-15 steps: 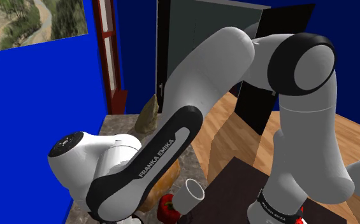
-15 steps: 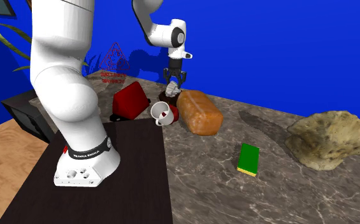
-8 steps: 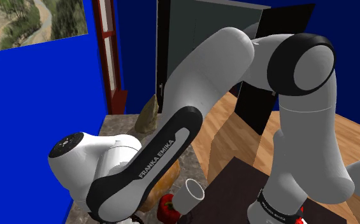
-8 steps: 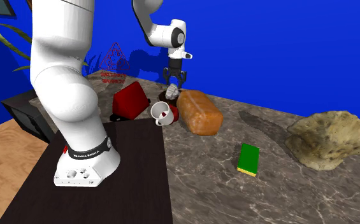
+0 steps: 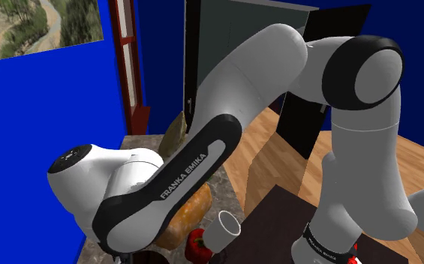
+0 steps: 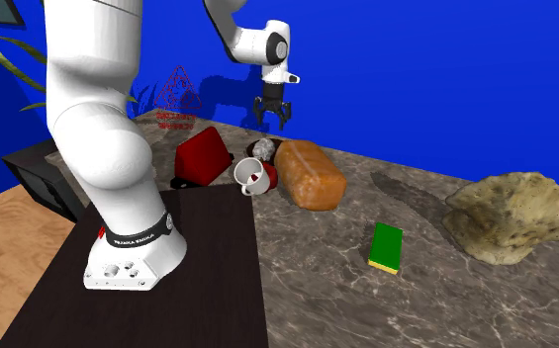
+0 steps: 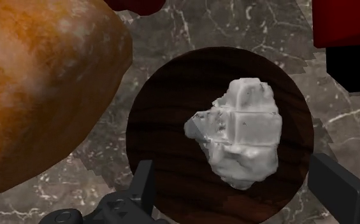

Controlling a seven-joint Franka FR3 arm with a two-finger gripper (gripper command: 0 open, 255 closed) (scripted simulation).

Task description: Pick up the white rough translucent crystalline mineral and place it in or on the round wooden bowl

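Seeing my tool released, spread wide above the mineral, a rough white-grey faceted lump lying inside the dark round wooden bowl

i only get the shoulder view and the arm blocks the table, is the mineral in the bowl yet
Observer: Yes. In the wrist view the white mineral lies inside the dark wooden bowl.
Operator: is it being held or let go
Observer: Let go. The gripper is open, with its fingers apart and touching neither side of the mineral.
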